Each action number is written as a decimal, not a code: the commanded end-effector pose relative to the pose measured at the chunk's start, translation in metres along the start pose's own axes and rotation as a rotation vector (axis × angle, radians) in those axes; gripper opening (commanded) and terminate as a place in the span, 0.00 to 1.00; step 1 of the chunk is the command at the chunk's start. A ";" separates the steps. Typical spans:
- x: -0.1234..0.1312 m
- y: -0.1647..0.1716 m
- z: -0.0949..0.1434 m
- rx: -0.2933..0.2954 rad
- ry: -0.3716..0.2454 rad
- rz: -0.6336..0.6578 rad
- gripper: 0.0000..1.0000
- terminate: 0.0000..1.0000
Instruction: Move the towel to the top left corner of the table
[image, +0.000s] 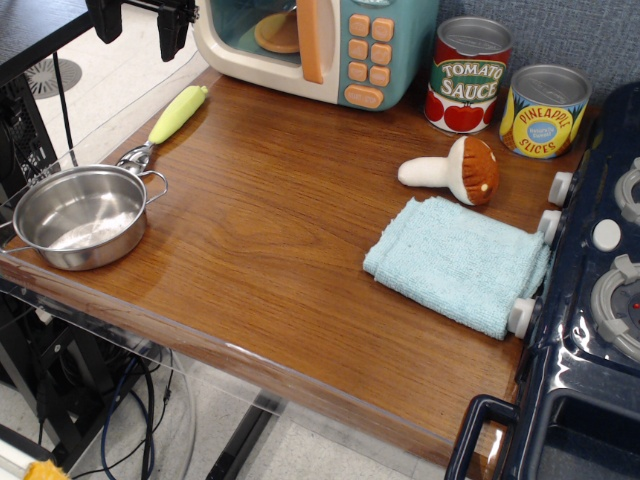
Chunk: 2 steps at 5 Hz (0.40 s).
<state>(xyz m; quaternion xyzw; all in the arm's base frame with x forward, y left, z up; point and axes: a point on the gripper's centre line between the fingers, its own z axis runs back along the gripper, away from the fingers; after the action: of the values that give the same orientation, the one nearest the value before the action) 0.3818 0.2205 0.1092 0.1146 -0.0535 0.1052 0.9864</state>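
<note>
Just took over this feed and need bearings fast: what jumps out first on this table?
The light blue towel stands out, lying folded at the right side of the brown table, its edge against the dark blue toy stove. A toy mushroom lies just behind it, with two cans, tomato sauce and pineapple slices, along the back. At far left sits a steel pot; the gripper hangs above the top left corner.

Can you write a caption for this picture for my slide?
A folded light blue terry towel lies on the brown wooden table beside a dark blue toy stove, while the black tool hovers far off.
</note>
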 end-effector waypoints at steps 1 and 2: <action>0.000 0.000 0.000 0.000 0.000 0.000 1.00 0.00; -0.002 -0.017 0.004 -0.025 0.006 -0.056 1.00 0.00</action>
<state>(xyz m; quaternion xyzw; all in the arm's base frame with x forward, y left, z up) 0.3793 0.2018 0.0782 0.0870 -0.0147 0.0792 0.9929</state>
